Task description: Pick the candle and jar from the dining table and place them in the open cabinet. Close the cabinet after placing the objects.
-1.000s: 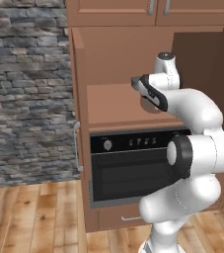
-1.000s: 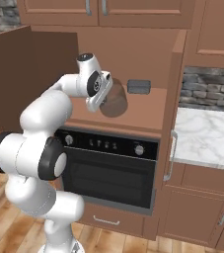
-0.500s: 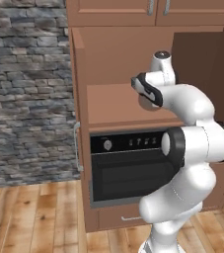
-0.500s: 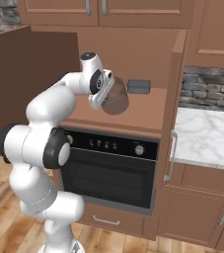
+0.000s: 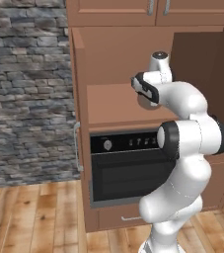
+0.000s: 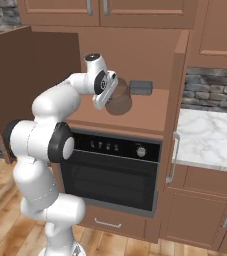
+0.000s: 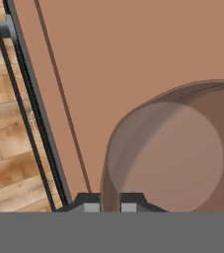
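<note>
The fingers (image 7: pixel 110 201) are closed on the rim of the jar (image 6: pixel 117 101), which hangs tilted just above the cabinet (image 6: pixel 150 112) shelf, near its front edge. A small dark grey block (image 6: pixel 140 88) sits farther back toward the shelf's rear.

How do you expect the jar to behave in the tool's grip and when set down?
The jar looks rigid and smooth, so it may slip in the tool's thin wall pinch. Stout and wide, it probably stands steadily once set down.
</note>
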You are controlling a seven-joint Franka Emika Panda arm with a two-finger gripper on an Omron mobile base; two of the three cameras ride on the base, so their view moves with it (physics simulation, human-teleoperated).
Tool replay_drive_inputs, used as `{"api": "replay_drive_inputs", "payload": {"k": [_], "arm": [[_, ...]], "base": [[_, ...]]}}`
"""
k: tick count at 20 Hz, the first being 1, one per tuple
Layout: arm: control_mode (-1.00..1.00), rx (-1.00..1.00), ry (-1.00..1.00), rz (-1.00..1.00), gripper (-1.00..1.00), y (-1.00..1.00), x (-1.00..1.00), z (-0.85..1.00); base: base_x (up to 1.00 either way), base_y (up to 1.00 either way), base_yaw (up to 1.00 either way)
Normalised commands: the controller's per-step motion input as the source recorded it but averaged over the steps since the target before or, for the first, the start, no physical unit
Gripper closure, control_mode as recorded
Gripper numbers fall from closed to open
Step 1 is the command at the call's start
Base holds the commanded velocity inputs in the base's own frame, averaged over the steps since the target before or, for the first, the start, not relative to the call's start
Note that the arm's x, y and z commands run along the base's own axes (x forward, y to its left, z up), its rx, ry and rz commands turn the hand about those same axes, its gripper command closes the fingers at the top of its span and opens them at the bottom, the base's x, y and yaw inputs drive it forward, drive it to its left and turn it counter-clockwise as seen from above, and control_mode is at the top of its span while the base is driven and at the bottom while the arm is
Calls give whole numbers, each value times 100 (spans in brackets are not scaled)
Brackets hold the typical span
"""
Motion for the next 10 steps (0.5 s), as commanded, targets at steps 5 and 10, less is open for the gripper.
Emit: {"api": "replay_drive_inputs", "payload": {"k": [5,10], "arm": [[-100,0,0,0,100,-5,20,-12],[-100,0,0,1,100,-6,19,-13]], "base": [[0,0,0],[0,0,0]]}}
